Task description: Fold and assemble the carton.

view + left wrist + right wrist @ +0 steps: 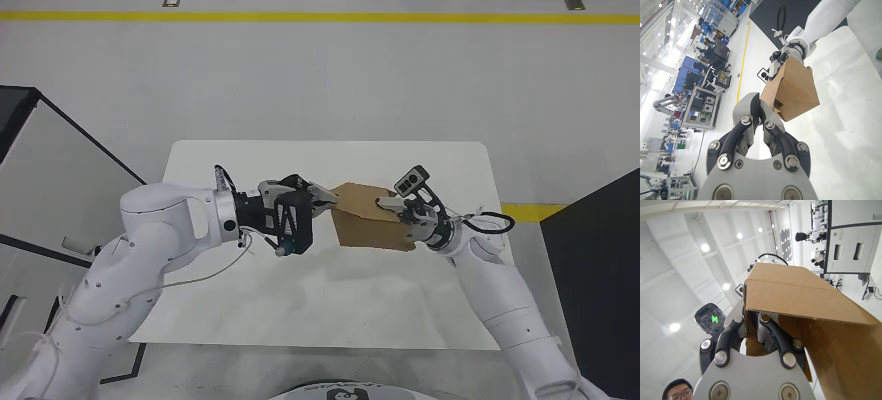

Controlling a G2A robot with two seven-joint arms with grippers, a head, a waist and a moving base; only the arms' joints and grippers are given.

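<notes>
**Carton held in the air between both grippers**

Brown cardboard carton (pixel 368 218) (pixel 793 89) (pixel 800 291) up off the white rectangular table (pixel 420 300), over its middle, between the two arms. Tilted, one corner pointing down toward the tabletop in the left wrist view. Partly formed: side walls squared up, creases across one face, a slotted tab cut-out near the low corner. Open end turned to the right wrist, bare inside wall in view there.

Right gripper (pixel 402 208) (pixel 779 62) (pixel 750 314) at the carton's right end in the top view. Fingers drawn in on one carton wall, cardboard edge running straight between them, one finger outside and one inside. Clamped on the carton.

Left gripper (pixel 325 194) (pixel 758 100) at the opposite end, by the carton's upper-left corner in the top view. Pads nearly pressed together, only a thin slit between. Carton corner touching the fingertips. Cannot tell whether any cardboard sits between the pads.

Arms in over the table from opposite sides, left wrist roughly level, right wrist tilted well upward, carton bridging the gap between them.

Yellow floor line (pixel 300 17) beyond the table's far edge, well apart from carton and grippers.
</notes>
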